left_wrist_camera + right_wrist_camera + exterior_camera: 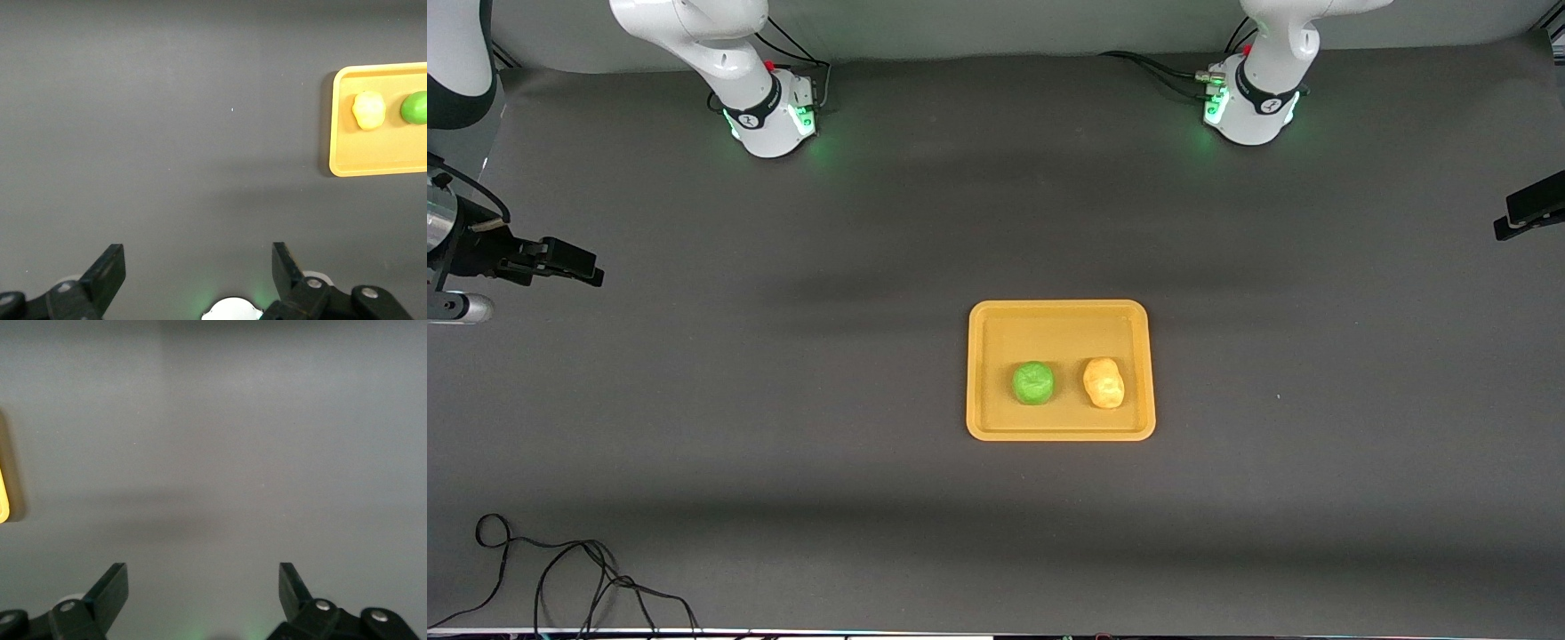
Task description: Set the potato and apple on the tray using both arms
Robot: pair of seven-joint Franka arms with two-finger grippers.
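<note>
Apple (1033, 383) and potato (1104, 382) are seen side by side on the tray (1061, 314); left gripper (197, 277) and right gripper (203, 593) — both spread wide, empty — are well apart from the tray; nothing is grasped.

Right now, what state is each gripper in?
Left gripper: open, holding nothing, over bare table.
Right gripper: open, holding nothing, over bare table.

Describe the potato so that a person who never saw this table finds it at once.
Find the yellow-orange tray on the dark table. Two small things lie in it, apart. The potato is the pale, lumpy oval toward the left arm's end; the apple beside it is round and green.
</note>
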